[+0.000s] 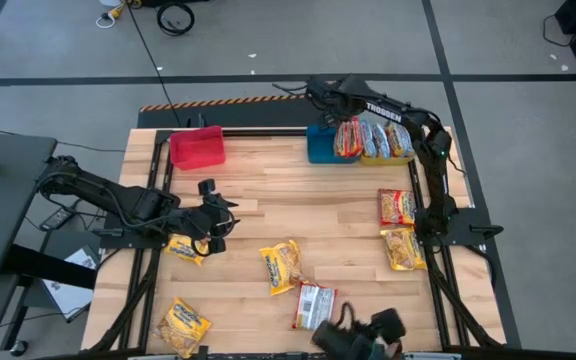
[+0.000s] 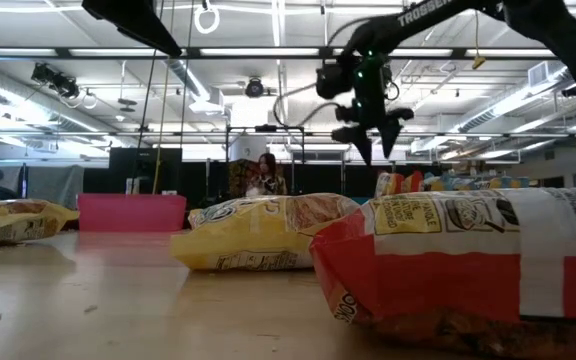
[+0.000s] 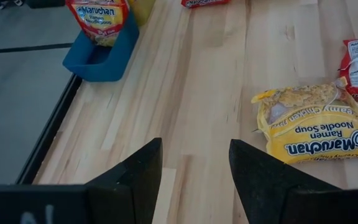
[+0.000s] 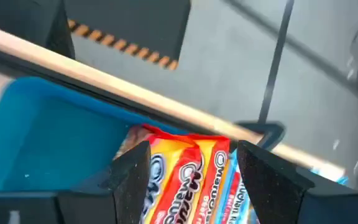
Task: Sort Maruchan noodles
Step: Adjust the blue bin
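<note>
**Right arm over the blue bin, packets scattered on the table**

At the table's twelve-o'clock edge, the right gripper point(image 1: 340, 112) hangs over the blue bin point(image 1: 320, 146), its fingers spread with nothing between them. Seen past the fingers, a red-and-orange packet point(image 4: 188, 177) stands upright in the bin just below. More Maruchan noodles point(image 1: 373, 140) stand in a row beside it, toward three o'clock.

At nine o'clock the left gripper point(image 1: 215, 215) hovers over bare wood, fingers apart and empty, a yellow packet point(image 1: 186, 248) just beside it toward six. Another yellow packet point(image 1: 281, 266) lies near the table's middle, touching a red packet point(image 1: 314, 305) at its five o'clock. One more yellow packet lies at the seven-o'clock corner point(image 1: 183, 325). Near the three-o'clock edge lie a red one point(image 1: 397, 207) and a yellow one point(image 1: 402, 249). A red bin point(image 1: 197, 148) sits at eleven o'clock.
</note>
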